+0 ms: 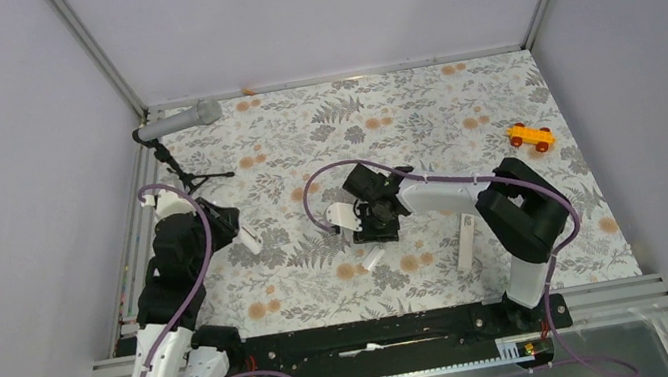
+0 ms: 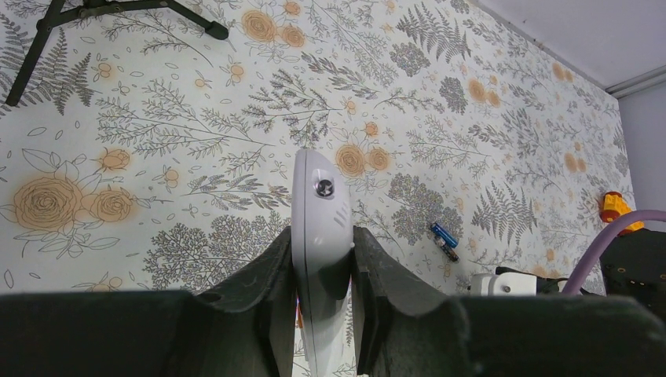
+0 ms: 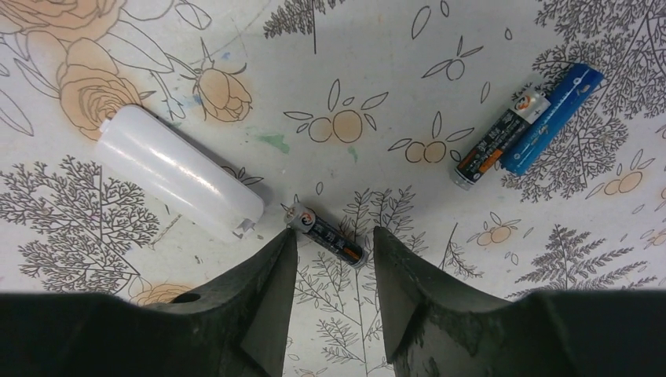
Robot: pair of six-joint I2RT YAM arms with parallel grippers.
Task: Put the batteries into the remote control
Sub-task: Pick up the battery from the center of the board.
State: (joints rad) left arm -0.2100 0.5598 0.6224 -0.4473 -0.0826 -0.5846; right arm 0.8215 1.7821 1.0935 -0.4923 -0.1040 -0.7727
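Note:
My left gripper [image 2: 322, 259] is shut on the white remote control [image 2: 320, 212], held edge-on above the table; they also show at the left of the top view [image 1: 247, 238]. My right gripper [image 3: 334, 233] is open, low over the table, with its fingertips on either side of a dark battery with an orange band [image 3: 328, 236] that lies flat. Another dark-and-orange battery [image 3: 496, 141] and a blue battery [image 3: 556, 116] lie side by side further off, also visible in the left wrist view [image 2: 444, 239]. The right gripper sits mid-table in the top view [image 1: 375, 228].
A white battery cover [image 3: 177, 171] lies left of the right fingertips. A plain white strip [image 1: 467, 240] lies by the right arm's base. An orange toy car [image 1: 530, 136] is at the far right. A microphone on a tripod [image 1: 180, 122] stands at the back left.

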